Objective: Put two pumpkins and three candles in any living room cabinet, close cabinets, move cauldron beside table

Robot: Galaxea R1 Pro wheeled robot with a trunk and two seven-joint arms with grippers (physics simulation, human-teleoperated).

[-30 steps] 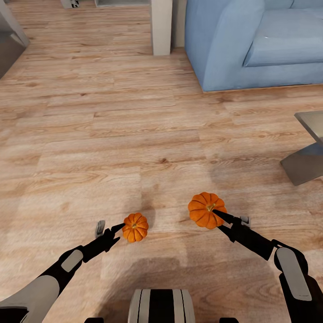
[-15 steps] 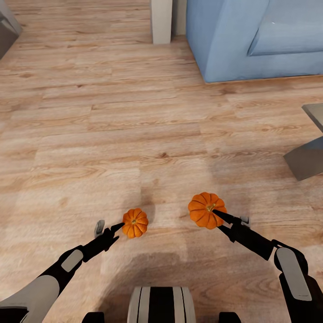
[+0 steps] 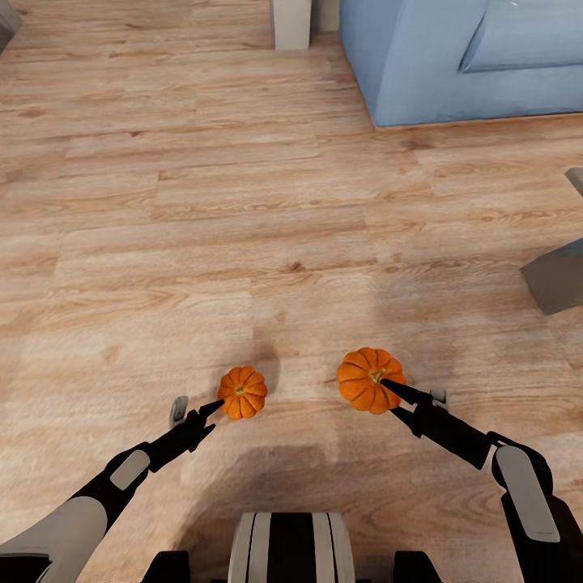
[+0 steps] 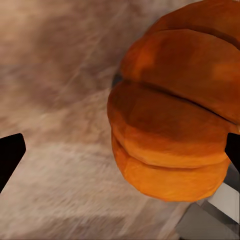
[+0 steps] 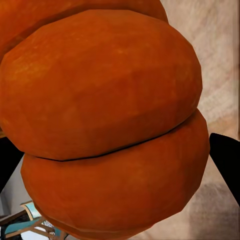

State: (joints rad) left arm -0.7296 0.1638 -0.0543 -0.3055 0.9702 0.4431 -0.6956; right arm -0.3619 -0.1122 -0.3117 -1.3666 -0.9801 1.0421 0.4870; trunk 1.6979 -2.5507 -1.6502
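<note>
Two orange ribbed pumpkins show in the head view over the wooden floor. The smaller-looking left pumpkin [image 3: 242, 393] sits just past the tip of my left gripper [image 3: 202, 409], which is open. In the left wrist view this pumpkin [image 4: 170, 130] lies off to one side against one finger, with a wide gap to the other finger. My right gripper [image 3: 382, 387] is shut on the right pumpkin [image 3: 368, 379]. That pumpkin [image 5: 105, 125] spans the space between both fingers in the right wrist view. The candles, cabinet and cauldron are out of view.
A blue sofa [image 3: 437, 65] stands at the far right. A pale post [image 3: 291, 20] rises to the left of it. A grey table base [image 3: 559, 279] juts in at the right edge. Wooden floor [image 3: 162, 243] stretches ahead and to the left.
The camera has moved: floor, sofa and table base have slid up the picture. The left pumpkin has drifted away from the left fingertip along with the floor. The right pumpkin stays in the right gripper.
</note>
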